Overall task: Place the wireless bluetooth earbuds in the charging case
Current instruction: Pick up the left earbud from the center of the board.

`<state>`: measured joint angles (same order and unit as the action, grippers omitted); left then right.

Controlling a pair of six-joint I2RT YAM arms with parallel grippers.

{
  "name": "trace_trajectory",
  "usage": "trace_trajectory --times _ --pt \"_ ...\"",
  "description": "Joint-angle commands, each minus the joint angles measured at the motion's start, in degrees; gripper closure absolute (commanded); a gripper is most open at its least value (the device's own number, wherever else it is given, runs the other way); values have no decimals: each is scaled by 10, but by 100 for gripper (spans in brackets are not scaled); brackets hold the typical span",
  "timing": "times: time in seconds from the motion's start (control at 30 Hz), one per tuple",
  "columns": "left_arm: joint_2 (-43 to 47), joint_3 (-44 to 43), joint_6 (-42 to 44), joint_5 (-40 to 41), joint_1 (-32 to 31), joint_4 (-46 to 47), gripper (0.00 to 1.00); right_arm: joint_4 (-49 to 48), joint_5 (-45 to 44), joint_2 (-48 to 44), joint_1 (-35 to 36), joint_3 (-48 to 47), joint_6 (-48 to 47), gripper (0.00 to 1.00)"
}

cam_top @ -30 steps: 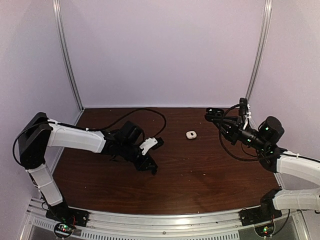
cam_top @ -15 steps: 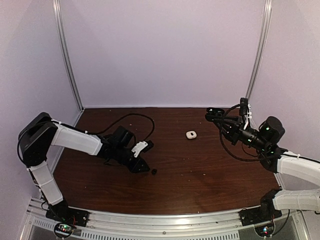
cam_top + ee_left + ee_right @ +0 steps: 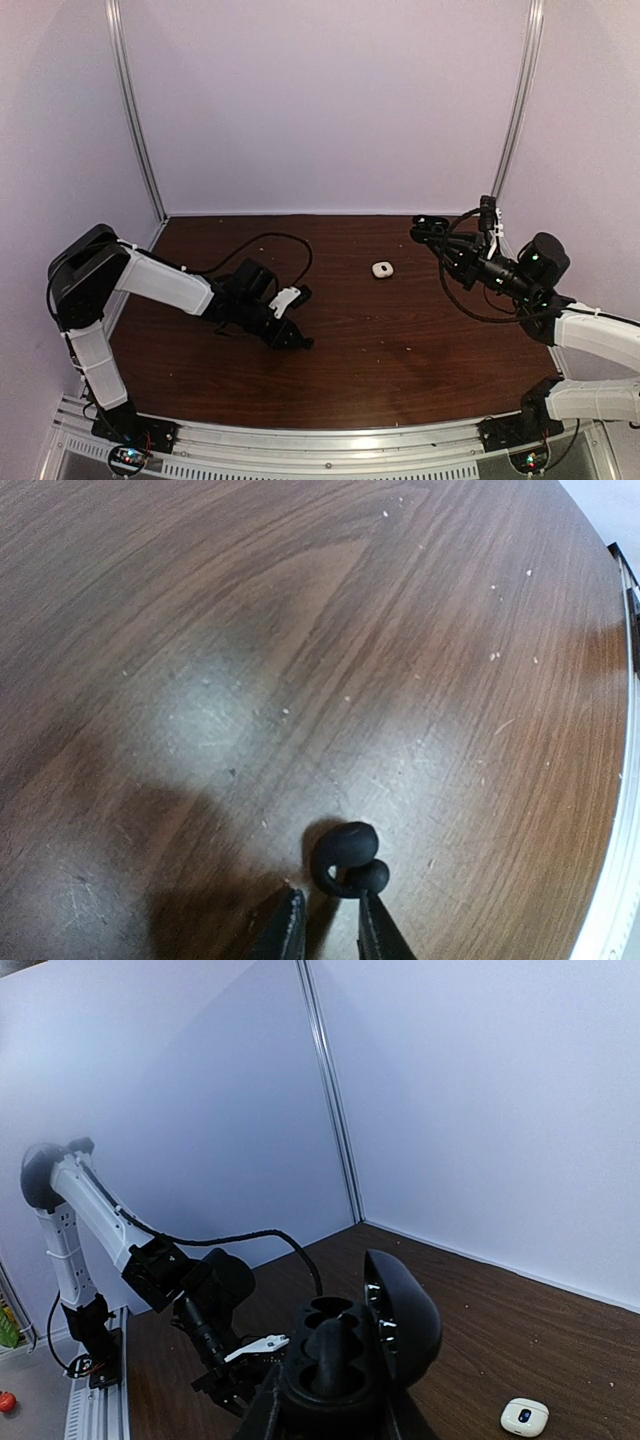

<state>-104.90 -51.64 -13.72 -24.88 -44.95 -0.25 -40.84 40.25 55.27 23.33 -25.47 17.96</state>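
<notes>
A black rounded earbud (image 3: 350, 857) lies on the wooden table (image 3: 300, 630), just ahead of my left gripper (image 3: 330, 935). The jaws stand a narrow gap apart; the right fingertip (image 3: 375, 925) touches the earbud's lower ball, while the left one is clear of it. From above, the left gripper (image 3: 298, 342) sits low on the table and has the earbud at its fingertips. My right gripper (image 3: 335, 1415) is shut on a black charging case (image 3: 335, 1360), held in the air at the right (image 3: 430, 228) with its lid (image 3: 405, 1315) open. Other earbuds are out of view.
A small white case (image 3: 382, 269) lies shut on the table right of centre, also seen low in the right wrist view (image 3: 524, 1416). The left arm's black cable (image 3: 280, 238) loops over the back left. Pale walls enclose three sides; a metal rail (image 3: 320, 450) runs along the front.
The left gripper drew back left, baring the black earbud on the table, then came forward to it again with its jaws narrowing. The right arm and its case stayed still.
</notes>
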Motion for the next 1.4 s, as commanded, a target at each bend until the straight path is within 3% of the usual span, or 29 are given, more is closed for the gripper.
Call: trace_trajectory --times 0.0,0.67,0.9,0.97,1.37 --pt "-8 -6 -22 -7 -3 37 79 -11 -1 -3 -2 0 -5 100" --pt "-45 -61 -16 84 -48 -35 84 -7 3 -9 -2 1 -10 100" --pt "-39 -65 -5 82 -50 -44 95 -1 1 -13 -3 0 -14 100" --pt "-25 -66 3 82 -50 -49 100 -2 3 -13 -2 1 -16 100" --pt "209 -91 173 47 -50 -70 100 -52 92 20 23 1 -11 100"
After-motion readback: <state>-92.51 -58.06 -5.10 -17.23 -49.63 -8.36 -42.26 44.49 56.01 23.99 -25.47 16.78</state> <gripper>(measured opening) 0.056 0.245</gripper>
